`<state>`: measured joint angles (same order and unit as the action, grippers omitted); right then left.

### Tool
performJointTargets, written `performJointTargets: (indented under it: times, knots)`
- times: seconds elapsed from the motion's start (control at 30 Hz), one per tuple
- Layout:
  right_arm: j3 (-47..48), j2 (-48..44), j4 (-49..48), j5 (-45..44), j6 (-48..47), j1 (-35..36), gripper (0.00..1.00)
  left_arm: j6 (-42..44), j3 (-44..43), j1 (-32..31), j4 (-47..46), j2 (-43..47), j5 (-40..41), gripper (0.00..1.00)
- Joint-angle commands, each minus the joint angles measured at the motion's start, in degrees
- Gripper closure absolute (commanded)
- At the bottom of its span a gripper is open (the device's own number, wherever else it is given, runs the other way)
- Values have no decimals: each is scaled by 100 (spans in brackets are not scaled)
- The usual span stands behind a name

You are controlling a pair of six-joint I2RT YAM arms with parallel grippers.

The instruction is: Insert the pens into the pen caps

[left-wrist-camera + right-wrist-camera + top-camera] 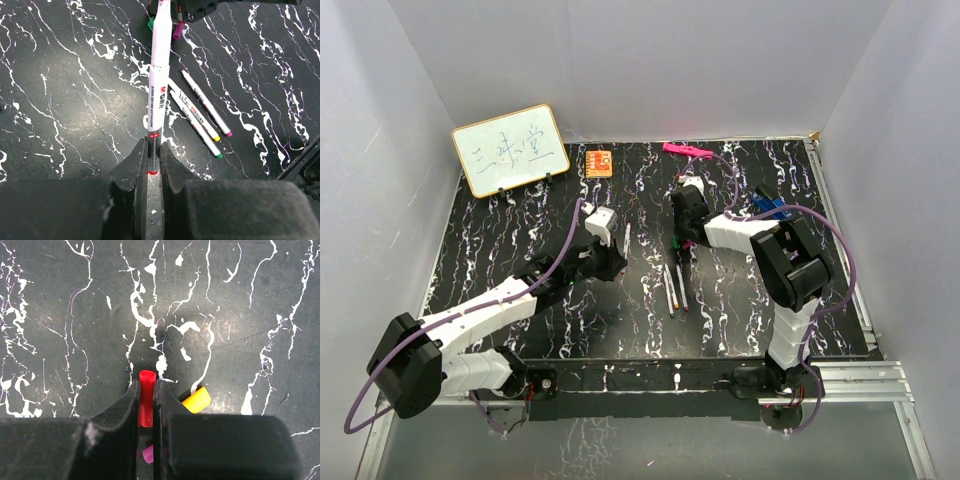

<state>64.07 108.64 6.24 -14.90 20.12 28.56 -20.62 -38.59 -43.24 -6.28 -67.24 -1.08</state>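
My left gripper is shut on the red-tipped end of a white pen, which points away from it. Three more white pens, with purple, yellow and green tips, lie side by side on the table to its right. My right gripper is shut on a red cap, whose open end sticks out past the fingertips. A yellow cap lies just right of its fingers and a purple cap lies under them. Green and purple caps show by the right gripper.
A whiteboard leans at the back left, with a small orange block beside it. A flat pink bar lies at the back centre. A larger blue object sits behind the right arm. White walls enclose the black marbled table.
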Motion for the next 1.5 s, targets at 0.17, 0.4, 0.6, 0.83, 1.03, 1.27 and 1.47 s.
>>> performJointTargets:
  times: [0.17,0.4,0.6,0.83,1.03,1.27,1.47]
  knots:
    - [445,216,274,32,73,41,100,107,-184,18,39,30,43,100]
    - [1069,49,-70,-325,-99,32,100,188,-222,22,-119,-4,127,100]
    - [880,-547,-806,-351,-137,-3,100,263,-197,18,-451,-165,-21,100]
    - [-357,-1773,-2443,167,15,-34,100,138,13,18,-1384,-332,-630,100]
    - [-1509,-2603,-4287,947,387,-52,100,-258,-121,18,-1931,-658,-1013,100]
    - [-2321,-2974,-5689,1349,1163,-52,100,-597,-280,16,-2347,-975,-1327,100]
    - [-2580,-2981,-6354,1531,1562,-56,100,-698,-450,18,-2297,-1089,-1446,100]
